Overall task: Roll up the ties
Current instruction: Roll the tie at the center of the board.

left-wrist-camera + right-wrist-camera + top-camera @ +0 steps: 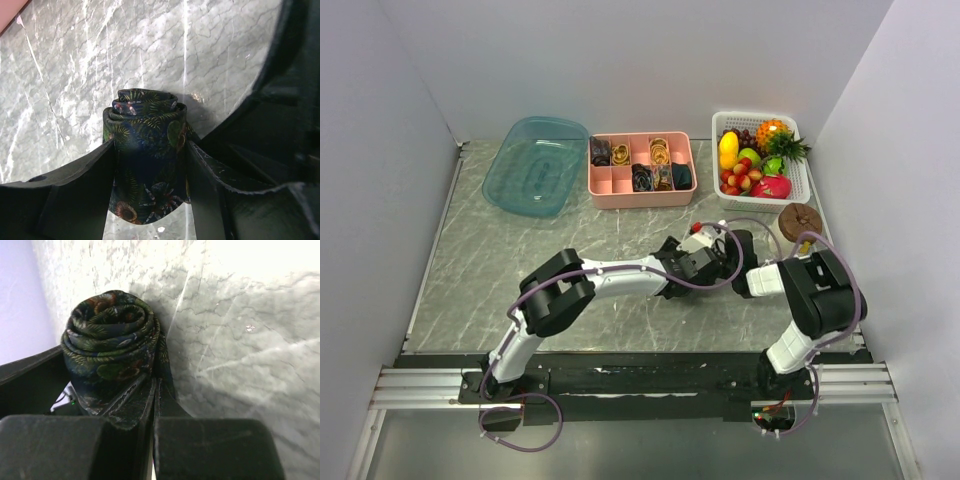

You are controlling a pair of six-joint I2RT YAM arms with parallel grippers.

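**Both grippers on one rolled tie [147,115], over the marble tabletop [225,50].**
The left gripper [150,150] is part open around the tie. Its two fingers [90,170] are at the coil's opposite flanks, and the spiral end of the coil stands just past the fingertips. The fabric is dark navy with a green and red floral print. The right gripper [155,385] has its fingers drawn together to a thin slit. The coil sits against the outer face of one finger, just beyond the tip, and an edge of the fabric runs down into the slit. In the top view the two grippers meet tip to tip and hide the tie. Well beyond them stands a pink divided tray [640,200] with coiled ties [642,178] in its compartments.
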